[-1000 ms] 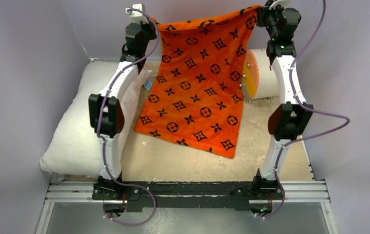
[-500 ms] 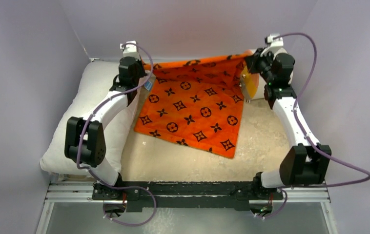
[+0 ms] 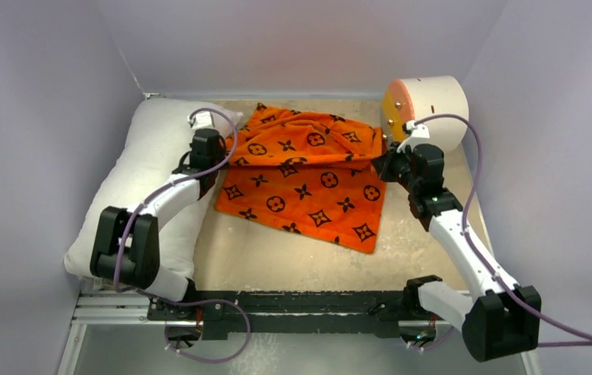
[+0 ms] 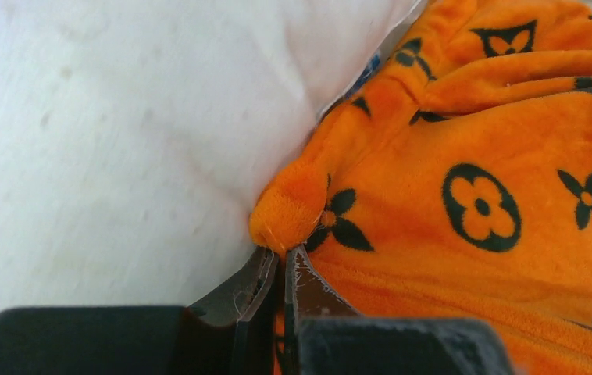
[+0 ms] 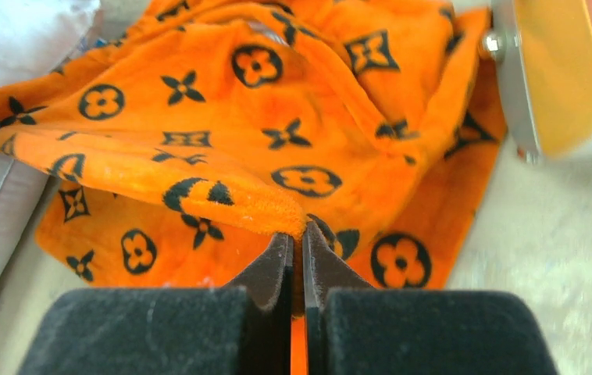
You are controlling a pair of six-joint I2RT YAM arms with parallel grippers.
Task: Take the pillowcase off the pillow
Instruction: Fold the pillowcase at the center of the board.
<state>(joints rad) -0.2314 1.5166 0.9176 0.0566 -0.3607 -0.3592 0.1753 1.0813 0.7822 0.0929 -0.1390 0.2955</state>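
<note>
The orange pillowcase with black motifs lies crumpled on the table, its far half folded in loose pleats over the flat near half. The bare white pillow lies along the table's left side, outside the case. My left gripper is shut on the pillowcase's left corner, right against the pillow. At the fabric's right edge, my right gripper is shut on a corner of the pillowcase. Both pinched corners are held well above the tabletop.
A white cylinder with an orange face stands at the back right, just behind the right gripper; its orange face shows close by in the right wrist view. Grey walls enclose the table on three sides. Beige tabletop shows in front of the fabric.
Both arms came down and toward me from high up, carrying the pillowcase's top corners. The hanging sheet collapsed into folds on the table. The grip on both corners has held.
</note>
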